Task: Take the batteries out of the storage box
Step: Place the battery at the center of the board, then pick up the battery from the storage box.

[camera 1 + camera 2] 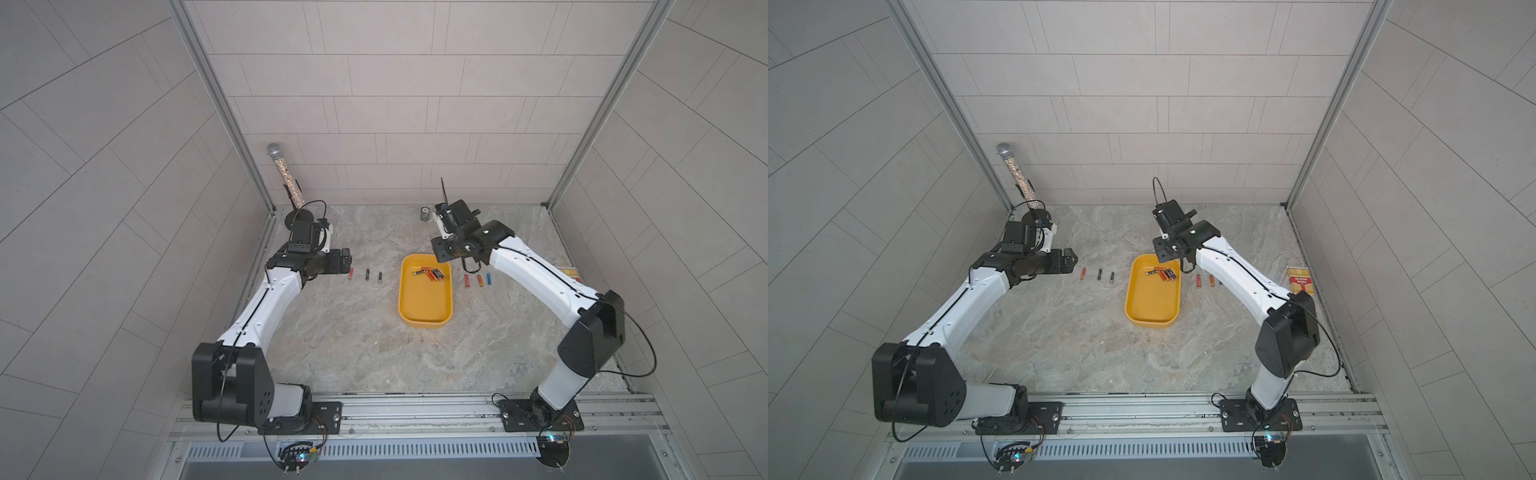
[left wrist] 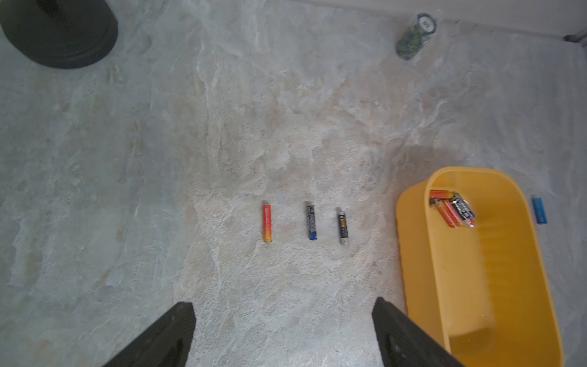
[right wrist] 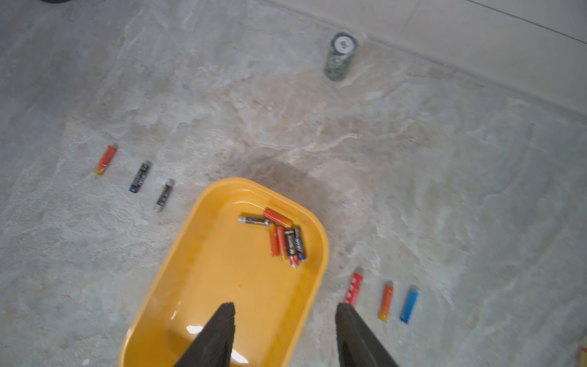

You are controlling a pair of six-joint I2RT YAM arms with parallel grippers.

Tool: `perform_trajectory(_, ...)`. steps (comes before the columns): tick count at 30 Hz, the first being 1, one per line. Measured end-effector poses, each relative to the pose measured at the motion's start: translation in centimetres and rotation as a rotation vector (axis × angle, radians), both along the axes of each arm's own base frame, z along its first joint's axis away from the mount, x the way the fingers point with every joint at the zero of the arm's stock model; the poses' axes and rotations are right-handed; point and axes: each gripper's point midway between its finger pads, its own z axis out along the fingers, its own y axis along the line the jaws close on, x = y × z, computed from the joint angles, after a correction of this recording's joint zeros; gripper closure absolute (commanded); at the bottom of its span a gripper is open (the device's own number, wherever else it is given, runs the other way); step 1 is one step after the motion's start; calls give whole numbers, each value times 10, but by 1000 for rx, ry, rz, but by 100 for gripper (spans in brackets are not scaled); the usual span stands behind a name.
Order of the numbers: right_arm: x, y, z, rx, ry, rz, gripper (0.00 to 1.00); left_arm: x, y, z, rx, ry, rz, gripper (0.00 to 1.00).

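Yellow box [image 3: 206,270], batteries [image 3: 282,238] inside; right gripper [image 3: 286,309] tilts down over it, jaws apart, empty; left gripper [image 2: 282,303] spread wide, empty too. Labels unreadable.

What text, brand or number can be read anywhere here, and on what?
No text reads with certainty.
Striped packet: two short printed lines, too small.
Batteries in the storage box: labels blurred.
Black battery on the table: white print, too small.
Small can: lid mark blurred.

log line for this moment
left gripper open, empty | right gripper open above shallow yellow plastic tray | thin cylindrical batteries clustered inside | three out each side
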Motion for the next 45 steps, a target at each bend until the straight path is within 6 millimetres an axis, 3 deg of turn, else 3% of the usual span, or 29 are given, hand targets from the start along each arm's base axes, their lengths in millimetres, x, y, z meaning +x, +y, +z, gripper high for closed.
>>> perform_trajectory(3, 15, 20, -34, -39, 75, 25, 50, -5, 0, -6, -2, 34, 2, 4)
perform_trajectory(6, 29, 26, -73, -88, 158, 21, 55, -5, -1, -5, -6, 36, 4, 4)
perform_trajectory(11, 42, 15, -125, -135, 281, -9, 58, -6, -2, -4, -8, 39, 1, 4)
perform_trajectory(15, 47, 3, -150, -172, 344, -22, 63, -8, -8, -5, -4, 43, -17, 4)
perform_trajectory(25, 41, 4, -171, -203, 403, 4, 79, -14, -18, -8, 1, 67, -47, 4)
perform_trajectory(33, 40, 7, -173, -197, 402, 3, 88, -15, -17, -14, 7, 90, -45, 4)
perform_trajectory(37, 38, 7, -176, -194, 405, -2, 82, -13, -17, -23, 15, 114, -51, 4)
perform_trajectory(39, 36, 6, -177, -190, 413, -8, 74, -12, -17, -27, 20, 126, -57, 4)
perform_trajectory(45, 14, -4, -179, -203, 460, -6, 65, -11, -16, -26, 35, 120, -67, 4)
